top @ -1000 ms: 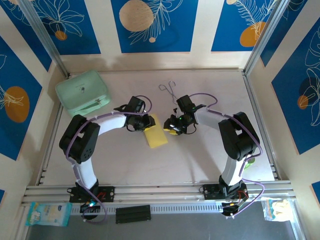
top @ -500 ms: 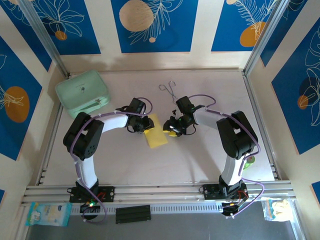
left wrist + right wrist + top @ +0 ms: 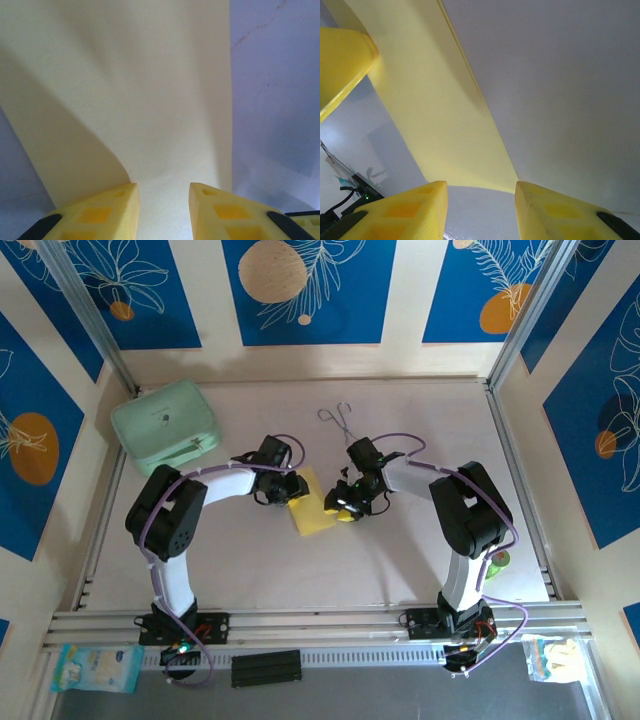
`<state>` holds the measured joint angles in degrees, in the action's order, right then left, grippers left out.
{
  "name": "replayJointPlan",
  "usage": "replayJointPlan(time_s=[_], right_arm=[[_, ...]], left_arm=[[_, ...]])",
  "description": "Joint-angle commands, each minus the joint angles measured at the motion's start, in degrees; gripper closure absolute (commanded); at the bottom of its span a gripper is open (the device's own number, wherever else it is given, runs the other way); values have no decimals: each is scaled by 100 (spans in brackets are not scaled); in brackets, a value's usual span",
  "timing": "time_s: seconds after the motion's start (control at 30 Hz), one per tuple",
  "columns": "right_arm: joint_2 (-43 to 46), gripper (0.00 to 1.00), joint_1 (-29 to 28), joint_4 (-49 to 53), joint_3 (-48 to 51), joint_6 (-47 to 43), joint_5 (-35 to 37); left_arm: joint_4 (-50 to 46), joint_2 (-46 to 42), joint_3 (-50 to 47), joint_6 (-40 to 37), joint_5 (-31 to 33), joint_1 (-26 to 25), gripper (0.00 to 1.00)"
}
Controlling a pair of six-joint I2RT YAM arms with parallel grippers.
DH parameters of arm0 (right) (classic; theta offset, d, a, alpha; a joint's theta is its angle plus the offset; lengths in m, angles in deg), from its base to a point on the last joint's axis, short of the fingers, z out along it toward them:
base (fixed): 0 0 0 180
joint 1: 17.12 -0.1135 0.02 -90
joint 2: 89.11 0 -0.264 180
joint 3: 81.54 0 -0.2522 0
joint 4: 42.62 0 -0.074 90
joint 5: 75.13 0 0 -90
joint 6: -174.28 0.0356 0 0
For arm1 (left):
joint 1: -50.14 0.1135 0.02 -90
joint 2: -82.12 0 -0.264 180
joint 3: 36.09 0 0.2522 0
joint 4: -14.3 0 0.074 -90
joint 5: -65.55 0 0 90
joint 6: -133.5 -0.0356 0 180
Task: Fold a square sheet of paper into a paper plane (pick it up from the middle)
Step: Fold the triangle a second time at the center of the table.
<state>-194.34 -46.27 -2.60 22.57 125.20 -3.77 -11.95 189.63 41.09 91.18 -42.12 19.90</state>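
The square sheet of paper (image 3: 314, 510) lies on the table as a folded yellow strip between the two arms. My left gripper (image 3: 292, 491) is at the strip's left edge. In the left wrist view its fingers stand apart and the left gripper (image 3: 162, 187) sits low over the paper (image 3: 150, 90), with paper showing in the gap. My right gripper (image 3: 343, 504) is at the strip's right edge. In the right wrist view the right gripper (image 3: 481, 186) is open with bare table between the fingers, and the paper's near edge (image 3: 440, 125) starts just ahead of the tips.
A mint-green case (image 3: 165, 426) sits at the back left. Thin metal tongs (image 3: 338, 420) lie behind the right gripper. Metal rails (image 3: 300, 620) run along the near edge. A yellow finger (image 3: 340, 60) of the other gripper shows at the top left of the right wrist view.
The right gripper has slid a little left and nearer, up to the paper's right edge. The left arm's elbow shifted slightly; its gripper stays on the paper.
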Motion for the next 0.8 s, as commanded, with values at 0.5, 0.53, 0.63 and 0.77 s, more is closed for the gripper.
replayJointPlan(time_s=[0.5,0.53,0.63,0.77], right_arm=[[-89,60,-20,181,-69,-95,-25],[-97,60,-22,186,-63,-102,-35],[-116,60,-29,181,-54,-112,-86],[-168,59,-65,227,-97,-164,-116]], left_arm=[[20,263,-89,194,360,186,72],[5,270,-105,206,378,185,72],[6,271,-196,235,388,194,72],[-1,280,-243,250,388,195,72]])
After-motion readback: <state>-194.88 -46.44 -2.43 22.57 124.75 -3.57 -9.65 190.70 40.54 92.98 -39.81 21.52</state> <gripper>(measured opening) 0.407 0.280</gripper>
